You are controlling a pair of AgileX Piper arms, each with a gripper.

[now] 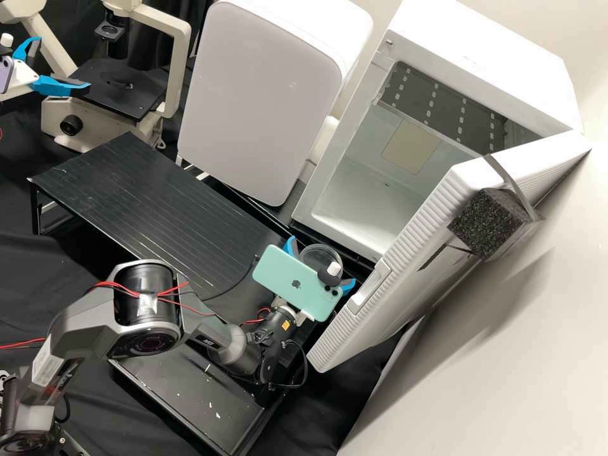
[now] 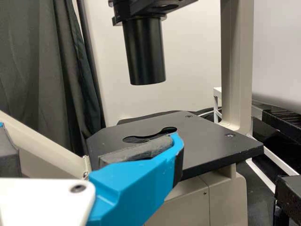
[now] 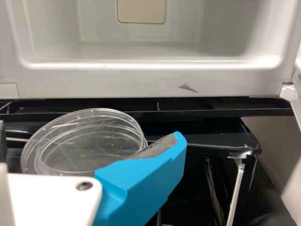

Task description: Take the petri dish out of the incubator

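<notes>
You have the main part of this job done, as far as I can judge: the clear petri dish [image 3: 84, 141] is outside the white incubator [image 1: 472, 60], just in front of its opening and between the two blue fingers [image 3: 146, 174] of your right gripper [image 1: 319, 266]. That gripper is spread wide around the dish. One finger overlaps the rim in the right wrist view, while on the other side you can see a gap between finger and rim, so I wouldn't count it as a secure grip. The dish looks to be resting on the black shelf [image 3: 211, 134] below your fingertips, though you can't be certain from here that its base is fully supported. Ahead of the tool, the incubator chamber [image 1: 361, 202] is open to you, and the door [image 1: 418, 228] stands swung out to one side of the gripper. Your left gripper [image 1: 62, 63] is well apart from all this, over by the microscope stage [image 1: 114, 88], with its fingers spread too. If the shelf is where you want the dish, all you likely have left is to back the right gripper off without dragging the rim; if it must go farther, you would need to close on it squarely first.
</notes>
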